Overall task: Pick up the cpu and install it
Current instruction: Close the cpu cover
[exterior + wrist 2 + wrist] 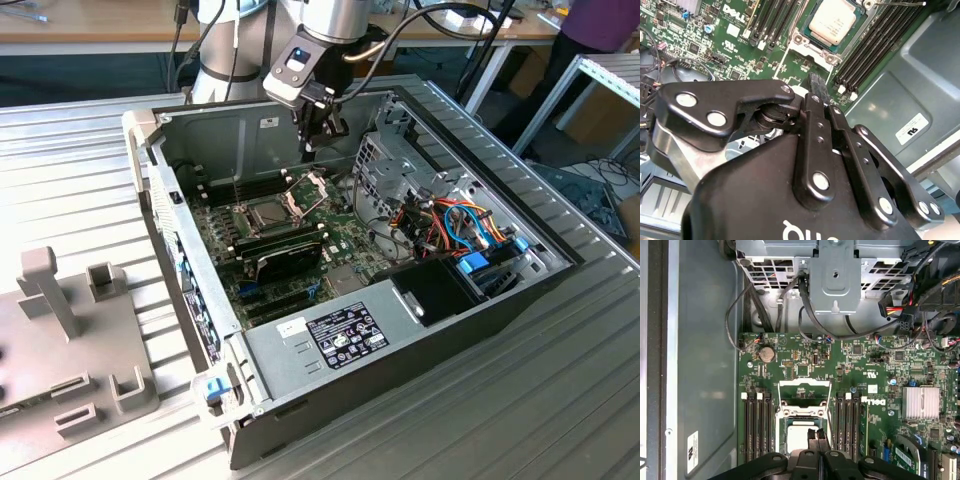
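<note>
An open computer case lies on the ribbed metal table, and it takes the middle of the exterior view. On its floor is the green motherboard.

The cpu sits flat in its socket, left of the centre of the exterior view. Its silvery-grey top is bare. The hinged metal frame of the socket is swung open, and in the exterior view it stands just beside the cpu on the upper right. Long dark memory slots run along both sides of the socket.

The arm comes down from the top centre of the exterior view. The claw hangs over the motherboard, above the open frame and clearly apart from the cpu. In both wrist views the two thin black fingers are pressed together with nothing between them, so the claw is closed and it grips nothing.

In the exterior view a black module stands on the motherboard just below the cpu. Lower in the frame, a grey box with a label lies along the near wall of the case. Some grey holders stand on the table at the exterior view's left, well apart from the case.
</note>
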`<state>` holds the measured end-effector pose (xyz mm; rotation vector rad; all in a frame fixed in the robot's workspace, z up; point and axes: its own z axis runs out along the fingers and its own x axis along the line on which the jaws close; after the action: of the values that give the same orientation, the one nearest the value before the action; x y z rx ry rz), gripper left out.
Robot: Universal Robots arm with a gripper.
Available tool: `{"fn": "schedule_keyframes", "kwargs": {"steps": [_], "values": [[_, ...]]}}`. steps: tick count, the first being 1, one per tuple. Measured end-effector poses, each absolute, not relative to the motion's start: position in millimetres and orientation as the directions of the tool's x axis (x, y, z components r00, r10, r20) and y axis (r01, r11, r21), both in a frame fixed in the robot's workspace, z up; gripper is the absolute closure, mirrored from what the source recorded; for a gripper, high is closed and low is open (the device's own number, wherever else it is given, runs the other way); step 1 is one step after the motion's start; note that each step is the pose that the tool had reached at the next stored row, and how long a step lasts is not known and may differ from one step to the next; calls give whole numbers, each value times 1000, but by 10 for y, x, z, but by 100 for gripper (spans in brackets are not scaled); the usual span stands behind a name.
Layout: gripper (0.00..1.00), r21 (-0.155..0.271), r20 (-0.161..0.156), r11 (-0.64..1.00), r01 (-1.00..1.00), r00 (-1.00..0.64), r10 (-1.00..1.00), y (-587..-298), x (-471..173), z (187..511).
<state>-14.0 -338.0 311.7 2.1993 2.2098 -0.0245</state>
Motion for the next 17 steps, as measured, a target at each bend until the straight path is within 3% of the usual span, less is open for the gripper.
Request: {"fn": "schedule_keyframes", "kwargs": {"steps": [17], "values": [[89,6,-28,5,1000,-4,1000,-3380,215,3087]]}}
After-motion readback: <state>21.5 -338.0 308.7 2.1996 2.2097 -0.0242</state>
